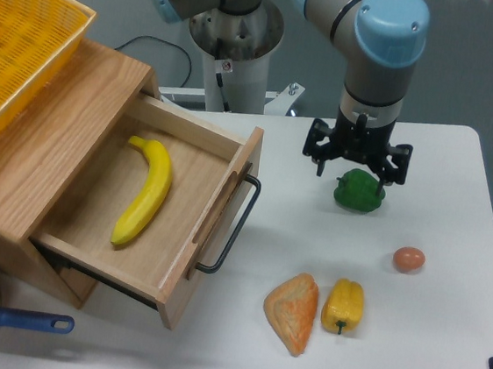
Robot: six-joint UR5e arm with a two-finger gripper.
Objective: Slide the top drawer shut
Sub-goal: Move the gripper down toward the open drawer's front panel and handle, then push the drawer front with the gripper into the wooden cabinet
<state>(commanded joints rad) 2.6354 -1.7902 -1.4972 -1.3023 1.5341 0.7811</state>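
Observation:
The top drawer [210, 216] of light oak stands pulled out of the wooden cabinet [59, 121] toward the right. Its thin black bar handle [234, 225] faces the table's middle. A yellow banana [144, 190] lies inside the drawer. My gripper [357, 168] hangs well to the right of the drawer, high above the table and a green bell pepper [359, 190]. Its fingers look spread on either side and it holds nothing.
On the white table [442, 337] lie a brown egg [408, 259], a yellow bell pepper [343, 306] and an orange pastry [292, 311]. A yellow basket [32, 39] sits on the cabinet. A pot with a blue handle [25, 322] stands at the front left.

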